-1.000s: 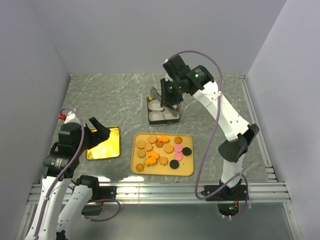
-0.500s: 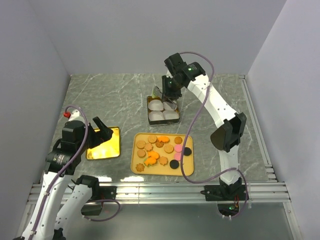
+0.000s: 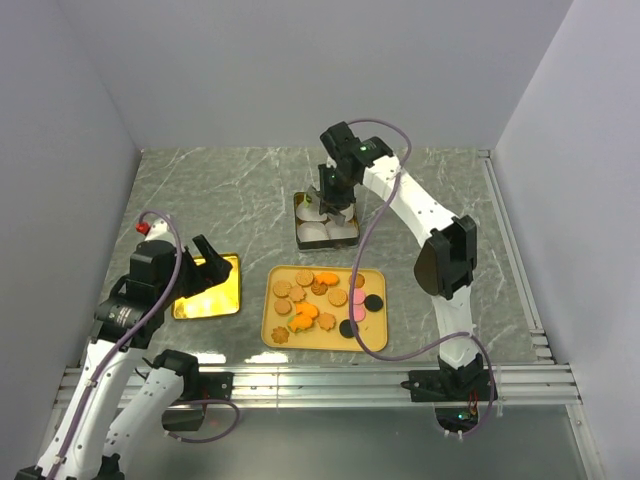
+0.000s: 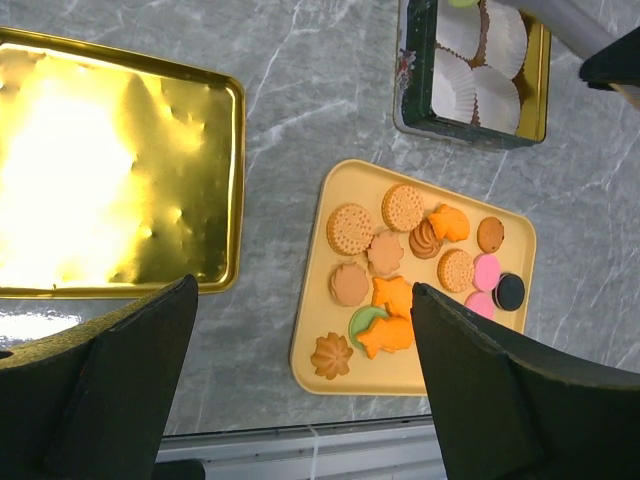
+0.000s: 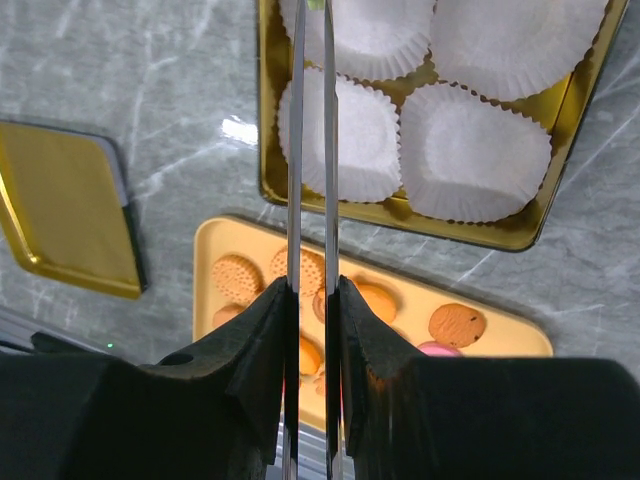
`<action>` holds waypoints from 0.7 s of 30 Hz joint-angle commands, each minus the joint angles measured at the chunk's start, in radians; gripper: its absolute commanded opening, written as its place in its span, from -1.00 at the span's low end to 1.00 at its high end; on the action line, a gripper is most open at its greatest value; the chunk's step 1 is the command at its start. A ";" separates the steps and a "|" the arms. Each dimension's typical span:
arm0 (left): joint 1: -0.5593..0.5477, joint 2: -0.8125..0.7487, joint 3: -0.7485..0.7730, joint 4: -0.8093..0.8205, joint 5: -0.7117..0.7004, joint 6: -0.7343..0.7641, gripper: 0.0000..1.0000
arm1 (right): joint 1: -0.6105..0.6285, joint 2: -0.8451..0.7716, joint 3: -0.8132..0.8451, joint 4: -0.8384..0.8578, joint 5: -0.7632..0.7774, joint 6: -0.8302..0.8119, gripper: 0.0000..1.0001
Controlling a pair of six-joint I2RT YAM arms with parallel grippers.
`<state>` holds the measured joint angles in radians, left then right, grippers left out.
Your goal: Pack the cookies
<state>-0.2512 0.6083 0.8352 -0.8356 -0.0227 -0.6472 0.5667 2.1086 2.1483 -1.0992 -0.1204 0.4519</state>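
Many small cookies (image 3: 318,298), brown, orange, pink, green and black, lie on a yellow tray (image 3: 325,345); they also show in the left wrist view (image 4: 402,207) and the right wrist view (image 5: 458,324). My right gripper (image 3: 336,192) (image 5: 312,285) is shut on metal tongs (image 5: 296,150), whose blades reach over an open tin (image 3: 300,240) (image 5: 480,235) lined with white paper cups (image 5: 470,150). A bit of green (image 5: 315,4) shows at the tong tips; I cannot tell if it is gripped. My left gripper (image 3: 205,262) (image 4: 305,285) is open and empty, above the gap between lid and tray.
A gold tin lid (image 3: 207,290) (image 4: 110,170) lies upside down on the grey marble table left of the tray. The tin (image 4: 470,125) stands behind the tray. Purple walls close in the table on three sides, and a metal rail runs along the near edge.
My right gripper has swung left and down, bringing the tongs over the tin's back left cup. My left arm has shifted slightly forward and stays open.
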 commanded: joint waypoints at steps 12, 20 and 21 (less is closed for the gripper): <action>-0.031 0.011 -0.001 0.013 0.004 0.011 0.88 | 0.002 0.042 -0.088 0.079 0.021 0.037 -0.47; -0.033 0.011 -0.001 0.012 0.001 0.006 0.87 | 0.001 0.022 -0.099 0.053 0.062 0.033 -0.07; -0.031 0.010 -0.001 0.010 0.000 0.006 0.88 | 0.001 0.015 -0.100 0.047 0.067 0.033 0.02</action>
<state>-0.2787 0.6189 0.8352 -0.8360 -0.0231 -0.6472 0.5667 2.1670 2.0529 -1.0401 -0.0925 0.4831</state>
